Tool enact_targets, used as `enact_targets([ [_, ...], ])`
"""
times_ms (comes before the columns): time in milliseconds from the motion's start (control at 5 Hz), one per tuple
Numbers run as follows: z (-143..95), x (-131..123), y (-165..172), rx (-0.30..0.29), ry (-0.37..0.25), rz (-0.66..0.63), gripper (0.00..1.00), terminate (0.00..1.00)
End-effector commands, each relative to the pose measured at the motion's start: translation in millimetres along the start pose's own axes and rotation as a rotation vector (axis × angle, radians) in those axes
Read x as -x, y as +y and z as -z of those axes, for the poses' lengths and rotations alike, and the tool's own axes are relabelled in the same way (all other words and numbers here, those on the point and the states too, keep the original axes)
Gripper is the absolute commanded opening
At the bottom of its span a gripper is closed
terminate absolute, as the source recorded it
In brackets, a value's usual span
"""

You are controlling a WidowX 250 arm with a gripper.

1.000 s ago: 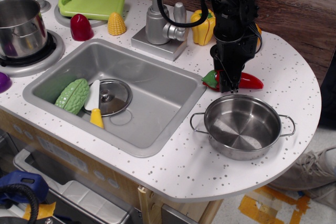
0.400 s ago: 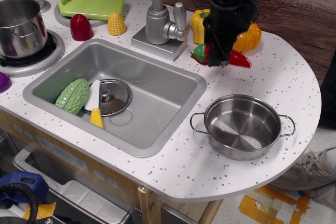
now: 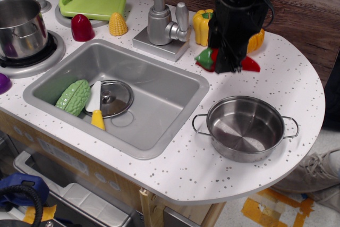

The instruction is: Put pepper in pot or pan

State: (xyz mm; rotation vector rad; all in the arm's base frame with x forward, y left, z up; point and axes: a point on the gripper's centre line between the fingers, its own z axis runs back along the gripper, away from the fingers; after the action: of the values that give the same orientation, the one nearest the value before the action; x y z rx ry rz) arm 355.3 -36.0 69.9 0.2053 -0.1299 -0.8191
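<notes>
A: Only one view, overhead-ish. The black end effector (image 3: 229, 63) is clamping the long glossy red toy chili pepper (image 3: 249, 64) around its middle, green stem cap pointing left, red tip sticking out right.

B: Is it touching the white speckled desk (image 3: 297, 86)?

A: Looks lifted clear of it, but I can't be sure from this angle. It's hanging near the yellow bell pepper (image 3: 202, 25) and the orange pumpkin toy (image 3: 257, 39), beside the faucet.

B: And the target?

A: The wide shallow shiny steel pot with two wire loop handles (image 3: 245, 127) is sitting empty on the desk, in front of the arm and apart from the pepper.

B: So progress?

A: Grasp is done, I'm judging. Transport over the pot, lowering and release are all left. The sink (image 3: 170, 126) and its contents aren't involved.
</notes>
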Motion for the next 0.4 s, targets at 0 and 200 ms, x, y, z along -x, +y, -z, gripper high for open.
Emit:
enact_targets([
  [0,-25.6,1.8,-28.1,-0.024,-0.069,-0.094,0.0,0.0],
  [200,-18.0,3.0,-50.3,-0.024,-0.088,-0.144,1.0,0.0],
])
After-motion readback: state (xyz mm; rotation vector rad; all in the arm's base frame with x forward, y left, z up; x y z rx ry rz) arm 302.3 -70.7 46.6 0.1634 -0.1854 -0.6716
